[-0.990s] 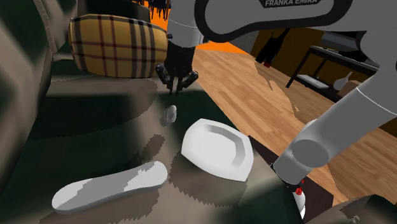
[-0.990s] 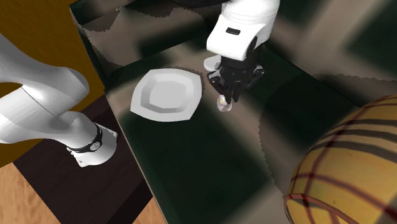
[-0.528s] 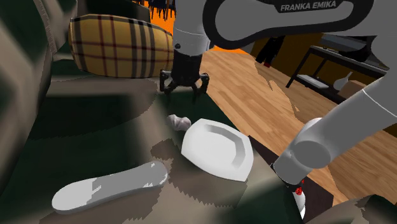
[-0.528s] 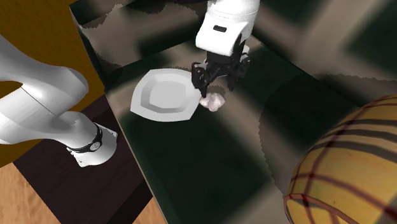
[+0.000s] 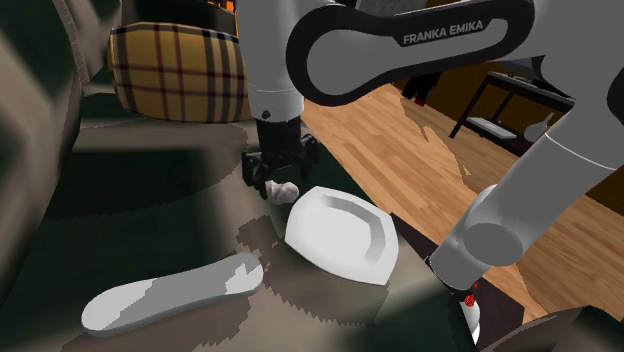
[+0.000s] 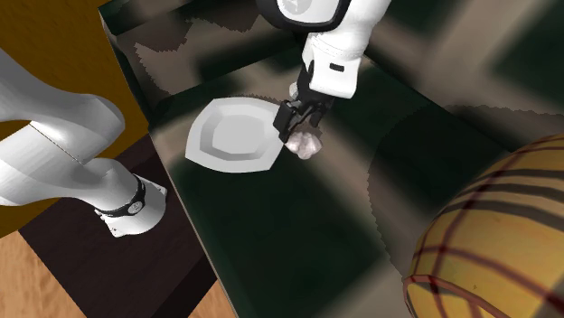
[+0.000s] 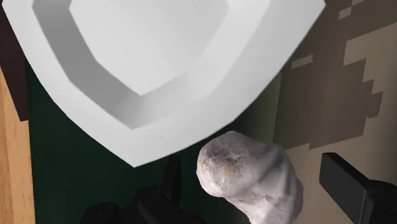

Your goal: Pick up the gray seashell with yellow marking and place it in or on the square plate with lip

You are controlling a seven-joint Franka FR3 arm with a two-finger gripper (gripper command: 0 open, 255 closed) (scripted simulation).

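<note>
The gray seashell lies on the dark green seat near its edge, just beside the square plate. Its long axis runs slantwise across the open gripper, one rounded end toward the plate's rim. The fingers straddle it.

Mottled surface: seashell (just beside plate), white oblong object, plaid cushion

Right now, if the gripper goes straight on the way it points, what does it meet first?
Most likely the seashell, sitting between the open fingers just beside the plate; depth is unclear.
</note>
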